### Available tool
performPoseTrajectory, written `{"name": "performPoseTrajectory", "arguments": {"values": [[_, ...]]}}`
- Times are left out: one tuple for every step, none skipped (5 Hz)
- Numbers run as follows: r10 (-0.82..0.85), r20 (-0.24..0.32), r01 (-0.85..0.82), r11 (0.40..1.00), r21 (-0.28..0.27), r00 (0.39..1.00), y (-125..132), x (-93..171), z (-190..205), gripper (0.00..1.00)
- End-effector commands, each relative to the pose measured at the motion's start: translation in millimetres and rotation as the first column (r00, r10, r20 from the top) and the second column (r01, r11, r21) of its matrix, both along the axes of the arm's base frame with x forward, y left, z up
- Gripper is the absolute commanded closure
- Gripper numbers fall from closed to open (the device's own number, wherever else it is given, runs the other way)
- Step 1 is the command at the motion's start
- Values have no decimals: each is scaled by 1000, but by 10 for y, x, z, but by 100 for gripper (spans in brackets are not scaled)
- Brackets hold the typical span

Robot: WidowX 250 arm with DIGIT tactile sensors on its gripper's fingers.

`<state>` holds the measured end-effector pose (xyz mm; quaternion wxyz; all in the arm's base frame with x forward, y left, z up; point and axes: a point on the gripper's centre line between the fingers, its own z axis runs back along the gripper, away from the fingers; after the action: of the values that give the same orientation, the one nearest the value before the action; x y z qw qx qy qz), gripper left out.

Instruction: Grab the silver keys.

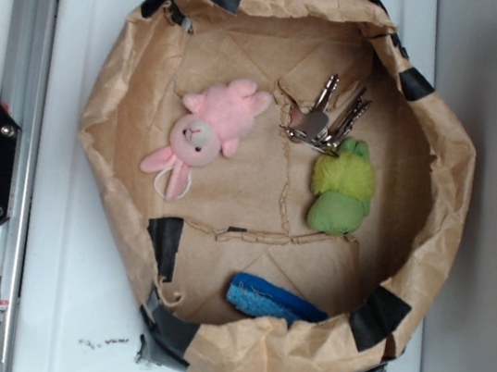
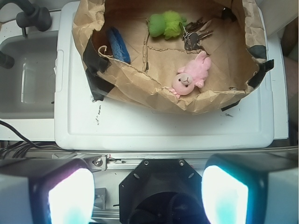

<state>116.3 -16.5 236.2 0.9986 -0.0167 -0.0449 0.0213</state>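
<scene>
**Silver keys lie far from a wide-spread claw**

The silver keys [image 1: 326,118] rest on the floor of a crumpled brown paper bin [image 1: 430,223], their shiny grey blades fanned out from a ring and their heads touching the green plush toy [image 1: 343,186]. In the wrist view the keys [image 2: 193,35] sit near the top of the picture, deep inside the bin, while the gripper [image 2: 148,196] fills the bottom edge, well apart from them and outside the bin's near wall. Its two pale fingers [image 2: 70,198] stand wide apart with nothing between them, glowing white and teal in the close blur.

A fuzzy pink plush animal [image 1: 205,133] with long ears lies beside the keys, apart from them, across a crease in the paper. A blue, rough-textured sponge [image 1: 271,300] leans against the bin's inner wall. The bin's rim is rolled and wrinkled, patched at several points with black tape [image 1: 381,313]. It stands on a smooth white plastic surface [image 2: 163,128], with a metal rail [image 1: 29,41] running along one side.
</scene>
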Motion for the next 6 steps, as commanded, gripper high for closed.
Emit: {"name": "performPoseTrajectory", "arguments": {"values": [[0, 0, 0, 1000, 0, 1000, 0, 0, 0, 0], [-77, 123, 74, 997, 35, 989, 18, 467, -122, 0], [-82, 64, 81, 997, 9, 995, 216, 766, -265, 0], [-158, 94, 155, 987, 37, 983, 385, 985, -492, 0], [-244, 87, 247, 969, -22, 966, 434, 1193, -694, 0], [-283, 202, 302, 951, -69, 938, 345, 1343, -785, 0]]}}
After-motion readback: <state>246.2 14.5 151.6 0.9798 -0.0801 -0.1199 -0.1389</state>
